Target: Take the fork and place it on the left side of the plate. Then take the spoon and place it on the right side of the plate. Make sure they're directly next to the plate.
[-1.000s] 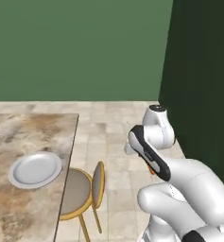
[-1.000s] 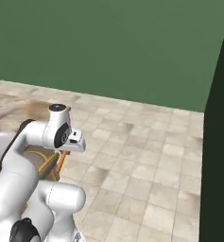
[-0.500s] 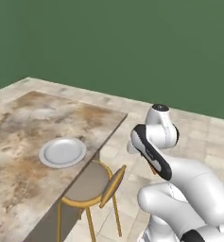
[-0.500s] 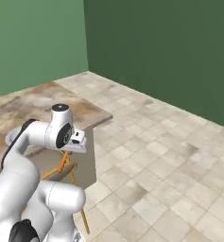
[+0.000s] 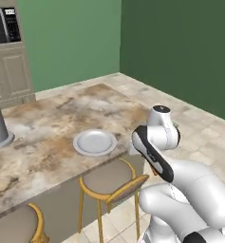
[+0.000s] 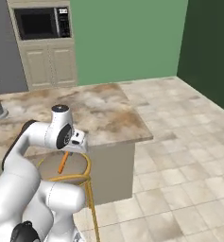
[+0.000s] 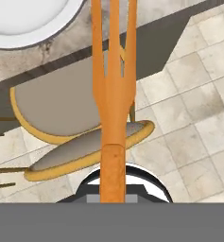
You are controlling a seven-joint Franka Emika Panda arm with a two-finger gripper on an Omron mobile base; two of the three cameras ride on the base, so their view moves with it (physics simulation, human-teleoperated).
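Tool [image 7: 113,198] clamped on the fork [image 7: 113,94], gripped at my end of its handle, tines pointing toward the plate [image 7: 28,19]. Thin, light, stiff and likely slick, it could pivot. Left base view shows the plate whole on the surface [image 5: 52,118]; right base view catches the fork over a stool [image 6: 61,175].

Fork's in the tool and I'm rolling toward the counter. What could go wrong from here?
1. The fork sticks far out ahead of the tool, over the stool; lowering early could catch its backrest or the counter edge.
2. The plate sits close to that edge, so a sloppy release might drop the fork off the counter.
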